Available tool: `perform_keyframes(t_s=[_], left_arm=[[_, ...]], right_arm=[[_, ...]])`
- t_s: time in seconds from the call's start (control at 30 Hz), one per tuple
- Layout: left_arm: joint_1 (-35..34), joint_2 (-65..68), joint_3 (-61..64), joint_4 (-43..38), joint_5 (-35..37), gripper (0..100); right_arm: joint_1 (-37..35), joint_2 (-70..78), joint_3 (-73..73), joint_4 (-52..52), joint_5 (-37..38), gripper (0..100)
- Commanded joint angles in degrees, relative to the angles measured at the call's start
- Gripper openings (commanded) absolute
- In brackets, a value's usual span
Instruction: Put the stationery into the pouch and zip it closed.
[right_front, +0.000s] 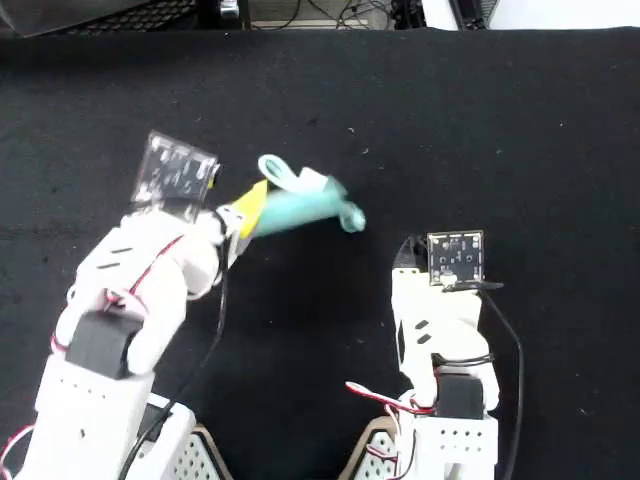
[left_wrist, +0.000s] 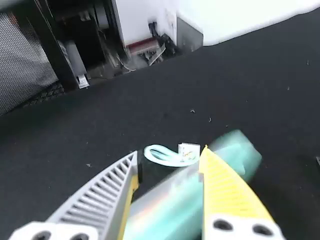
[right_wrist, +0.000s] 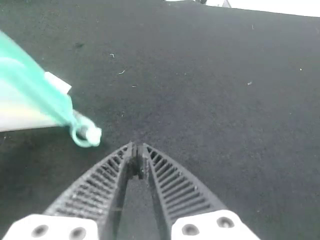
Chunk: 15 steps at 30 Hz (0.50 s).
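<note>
1. So, the left gripper (right_front: 238, 218) is part open at one end of the teal pouch (right_front: 300, 208), yellow jaw on one side and grey on the other. That arm is angled out over the left half of the black table (right_front: 520, 130), with its wrist high.
2. The pouch sticks out sideways from the jaws toward the middle of the table. It looks lifted off the cloth, though I can't be sure. A pale loop strap (right_front: 278, 170) and a white tag (right_front: 315, 181) sit at its far edge, and a small ring pull (right_front: 352, 220) dangles at the free end.
3. Handling guess: it's light, soft, floppy and a bit slick, so it'll sag and twist from one pinch. I'd hold the fabric end and take the ring pull for zipping. Can't tell if any stationery is inside.
4. The right gripper (right_front: 408, 252) sits just right of that free end, near but not touching. Its jaws are pressed together on nothing, and it points away from its base, low over the table.
</note>
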Motion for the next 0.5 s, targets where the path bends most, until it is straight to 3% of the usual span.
perform_keyframes(t_s=[0.0,0.2,0.33,0.47], left_arm=[[-1.0,-2.5,2.9,-4.2,0.7,21],[-5.1,-0.4,11.1,-14.5,-3.4,20],[-8.6,-0.6,15.5,-11.3,-9.5,20],[-13.9,-4.1,19.6,-7.1,-10.4,17]], right_arm=[[0.5,-3.5,-0.1,-1.1,-0.4,1.5],[0.5,-3.4,-0.1,-1.1,-0.4,1.5],[0.5,-3.4,-0.1,-1.1,-0.4,1.5],[0.1,-3.5,-0.1,-1.1,-0.5,1.5]])
